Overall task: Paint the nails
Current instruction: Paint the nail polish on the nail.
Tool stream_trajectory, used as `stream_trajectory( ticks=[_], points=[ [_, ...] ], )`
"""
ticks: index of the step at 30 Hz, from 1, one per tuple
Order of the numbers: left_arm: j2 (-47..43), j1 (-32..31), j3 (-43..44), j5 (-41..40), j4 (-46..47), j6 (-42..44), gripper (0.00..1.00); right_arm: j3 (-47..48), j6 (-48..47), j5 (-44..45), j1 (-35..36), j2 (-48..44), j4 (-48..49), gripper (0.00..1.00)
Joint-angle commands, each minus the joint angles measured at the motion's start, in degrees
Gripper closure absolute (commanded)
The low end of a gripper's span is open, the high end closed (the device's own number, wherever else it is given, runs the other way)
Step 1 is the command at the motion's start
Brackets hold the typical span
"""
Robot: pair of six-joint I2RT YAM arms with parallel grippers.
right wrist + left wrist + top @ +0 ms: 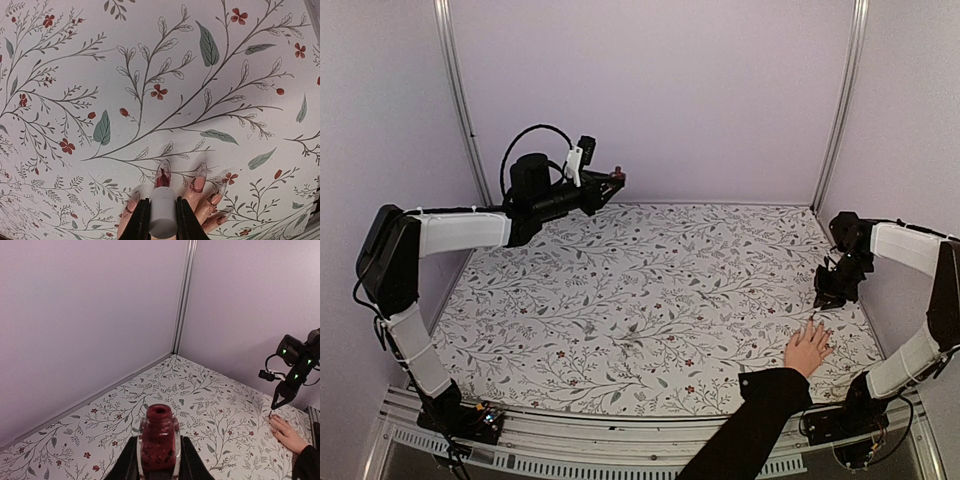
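Observation:
A light-skinned hand [807, 349] in a black sleeve lies flat at the front right of the table, fingers spread. Its long clear nails [198, 180] show in the right wrist view, and one nail [162, 175] is smeared dark red. My right gripper [163, 220] is shut on the white cap [163, 215] directly over that nail; the brush under the cap is hidden. In the top view the right gripper [832, 298] hangs just beyond the fingertips. My left gripper [159, 462] is shut on the uncapped dark-red bottle [159, 440], held upright in the air at the back left [612, 181].
A floral-patterned cloth [650, 300] covers the table. Lilac walls with metal corner posts [460, 100] close in the back and sides. The person's black sleeve [750, 430] crosses the near edge beside the right arm's base.

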Motion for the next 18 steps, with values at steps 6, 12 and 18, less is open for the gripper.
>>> stream_trajectory(
  ticks=[6, 12, 18],
  points=[
    [-1.8, 0.4, -0.6, -0.4, 1.9, -0.4, 1.00, -0.3, 0.5, -1.8, -0.3, 0.2, 1.0, 1.00],
    [-1.6, 0.4, -0.6, -0.3, 2.0, -0.4, 1.00, -0.4, 0.5, -1.1, -0.2, 0.9, 1.1, 1.00],
    [-1.3, 0.3, -0.2, -0.4, 1.9, -0.4, 1.00, -0.3, 0.3, 0.1, -0.3, 1.6, 1.2, 1.00]
  ],
)
